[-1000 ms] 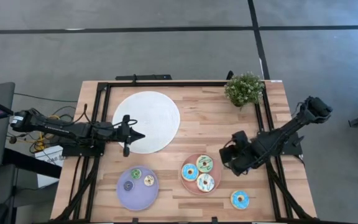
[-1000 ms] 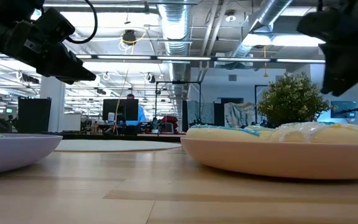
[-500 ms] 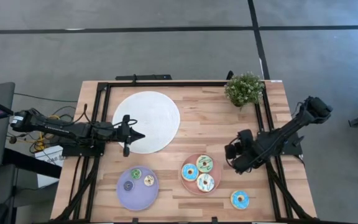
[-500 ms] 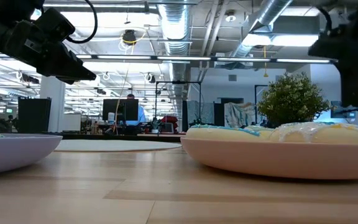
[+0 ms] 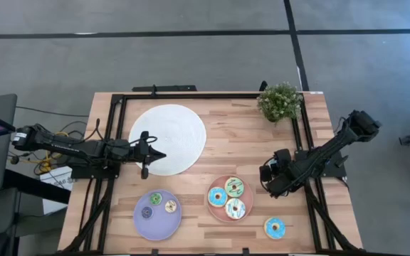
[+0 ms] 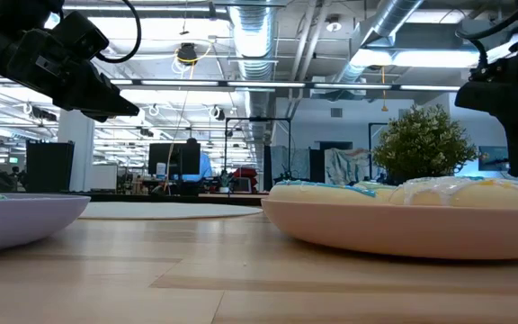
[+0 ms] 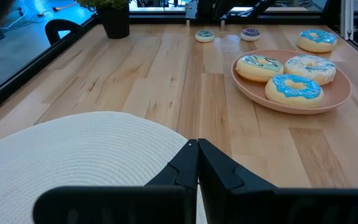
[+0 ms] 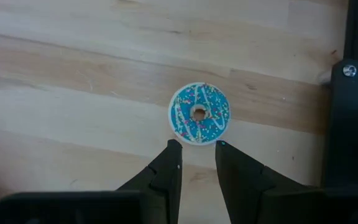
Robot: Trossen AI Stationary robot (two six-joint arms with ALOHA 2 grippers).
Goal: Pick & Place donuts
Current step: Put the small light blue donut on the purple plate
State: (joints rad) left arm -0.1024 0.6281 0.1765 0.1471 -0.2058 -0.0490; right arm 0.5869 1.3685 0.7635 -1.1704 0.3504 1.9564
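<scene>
Three large donuts lie flat on the pink plate: a blue one, a green one and a white one. A fourth blue sprinkled donut sits alone on the bare wood nearby. Three small donuts rest on the lilac plate, seemingly green, purple and cream.

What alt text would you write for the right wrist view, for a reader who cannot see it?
A blue iced donut with sprinkles lies alone on the wooden table, just ahead of the right gripper, whose two dark fingers stand slightly apart and hold nothing. A black frame rail runs along one side.
</scene>
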